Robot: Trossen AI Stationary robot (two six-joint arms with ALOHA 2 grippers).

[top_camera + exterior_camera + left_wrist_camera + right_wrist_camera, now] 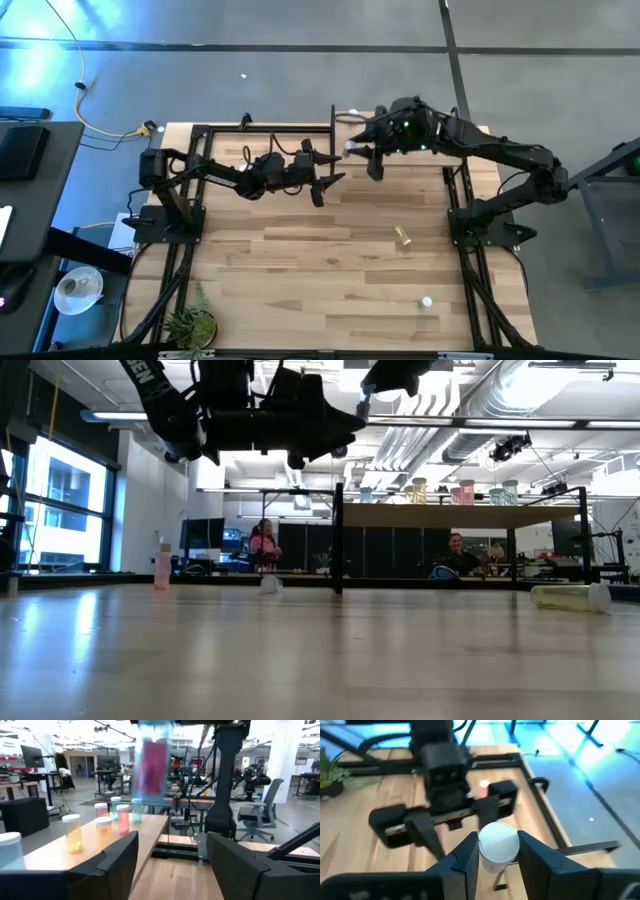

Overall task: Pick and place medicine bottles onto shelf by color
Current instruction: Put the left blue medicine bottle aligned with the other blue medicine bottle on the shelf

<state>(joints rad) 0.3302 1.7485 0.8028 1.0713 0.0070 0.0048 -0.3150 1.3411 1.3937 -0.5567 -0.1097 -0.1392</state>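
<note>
The plank tabletop (300, 270) carries the shelf (400, 165) at its far edge, a pale board between thin black uprights. Both arms reach in over that end.

The right tool (496, 851) is clamped on a white-capped bottle (497, 842); its body colour is hidden beneath the cap in the right wrist view. In the high view this tool hangs just beside the shelf's left upright, high above the planks.

The left tool (172, 855) stands wide, fingers well apart with nothing between them. Straight ahead of it in the left wrist view, the blue bottle (152, 762) shows blurred, gripped in the other arm's tool.

On the shelf a row stands: the yellow bottle (73, 833), an amber one (104, 832), a pink-red one (123, 819).

Loose on the planks, an amber bottle (403, 236) lies on its side, and a white-capped bottle (426, 301) stands near the front edge.

The arms sit near each other, so a lowering move risks a knock. A careless set-down could also topple the standing row, or put blue among yellows.
</note>
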